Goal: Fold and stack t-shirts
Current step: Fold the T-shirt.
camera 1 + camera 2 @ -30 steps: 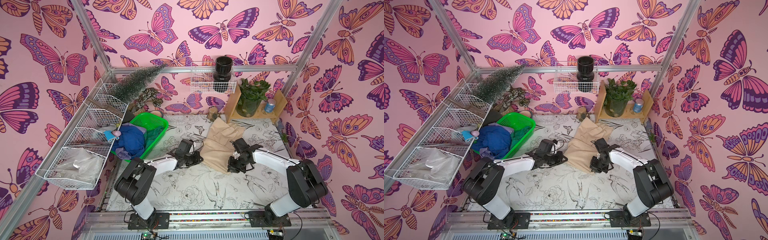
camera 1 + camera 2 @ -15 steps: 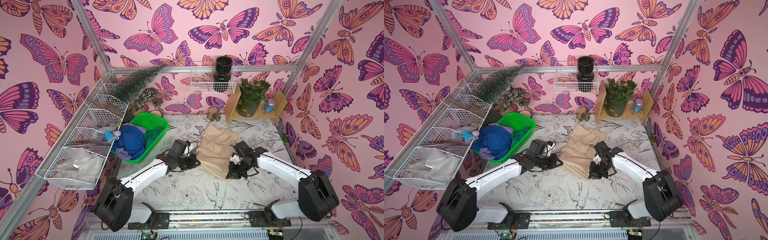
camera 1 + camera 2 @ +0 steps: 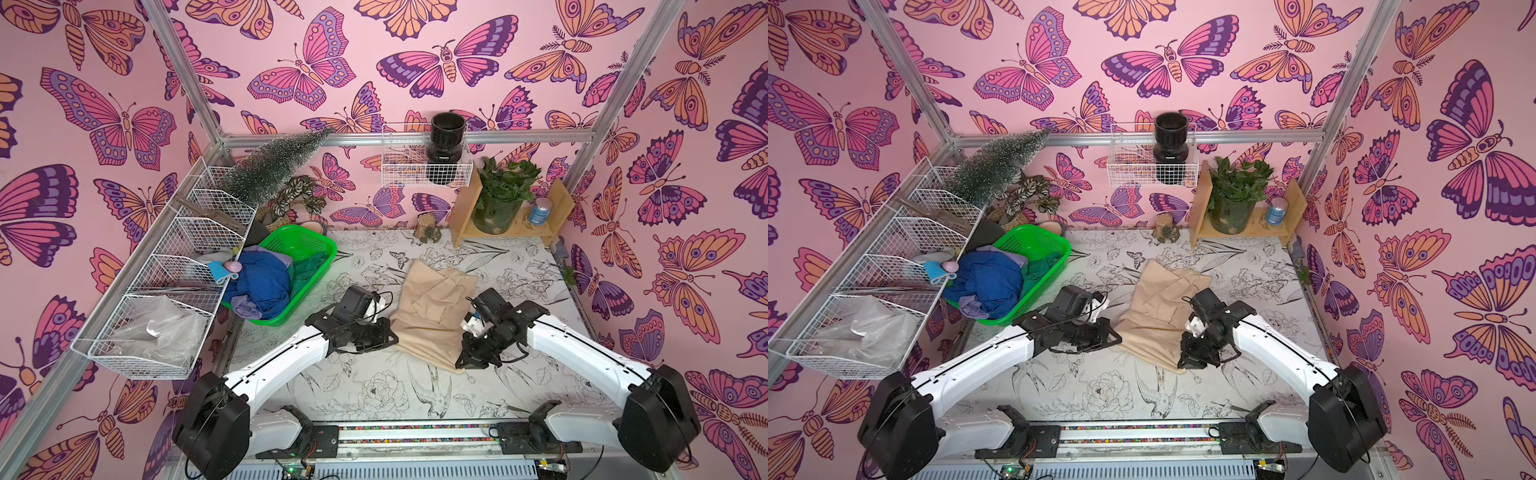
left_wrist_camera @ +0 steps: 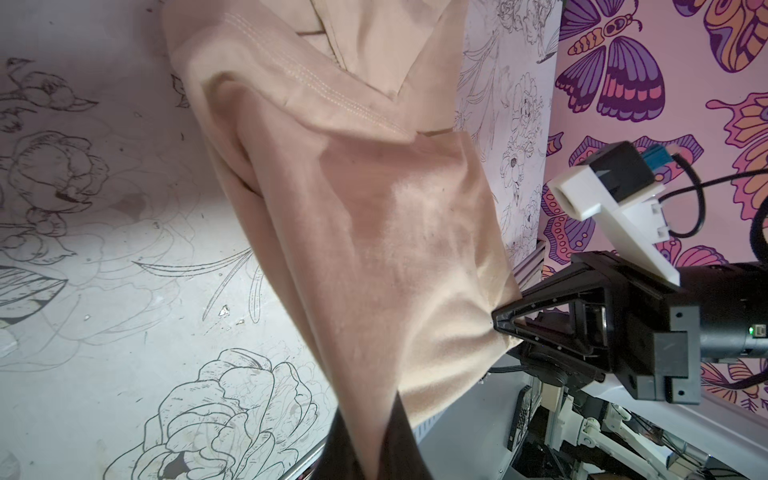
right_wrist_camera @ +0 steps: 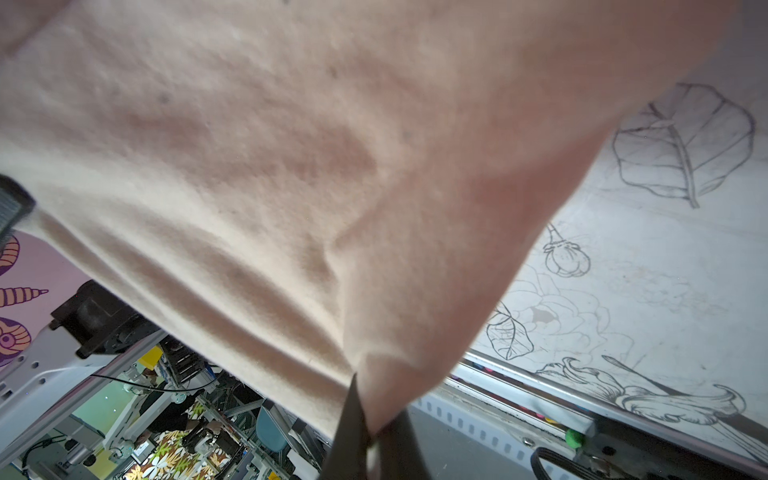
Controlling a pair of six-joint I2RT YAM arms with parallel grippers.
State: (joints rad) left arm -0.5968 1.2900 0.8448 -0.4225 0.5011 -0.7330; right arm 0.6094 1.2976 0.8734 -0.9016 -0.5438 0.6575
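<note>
Item: beige t-shirt (image 3: 436, 307) (image 3: 1160, 305), folded into a narrow oblong.
Place: on the table (image 3: 374, 386), to the right of the green basket (image 3: 316, 266) in both top views, well clear of its rim.
Long axis: runs from the table's near edge toward the back wall, leaning a little so the far end sits farther from the basket than the near end does.
Far end: lies flat, with overlapping folded flaps and a stitched hem line showing in the left wrist view (image 4: 374, 249).
Near end: raised off the table and drawn between the two grippers, one at each corner.
Left gripper (image 3: 388, 332) (image 4: 374, 449): fingers pressed together on the near corner on the basket's side; cloth runs out from between the dark tips.
Right gripper (image 3: 467, 361) (image 4: 505, 322) (image 5: 365, 440): fingers pinched on the near corner farthest from the basket; cloth gathers into a point at the tips.
Surface: small dark specks show in the right wrist view (image 5: 291, 166).
Other stock, in the basket: blue t-shirt (image 3: 262, 282) heaped on top; lavender t-shirt (image 3: 245, 307) at the near side; dark green t-shirt (image 3: 309, 268) at the side nearest the beige one.
Hidden: the beige shirt's neckline cannot be found; which end is the collar cannot be told. The right gripper covers its corner in both top views.
Cut off: the lavender and dark green shirts are mostly buried under the blue one.
Hard to make out: the right wrist view is soft, and cloth fills most of it.
</note>
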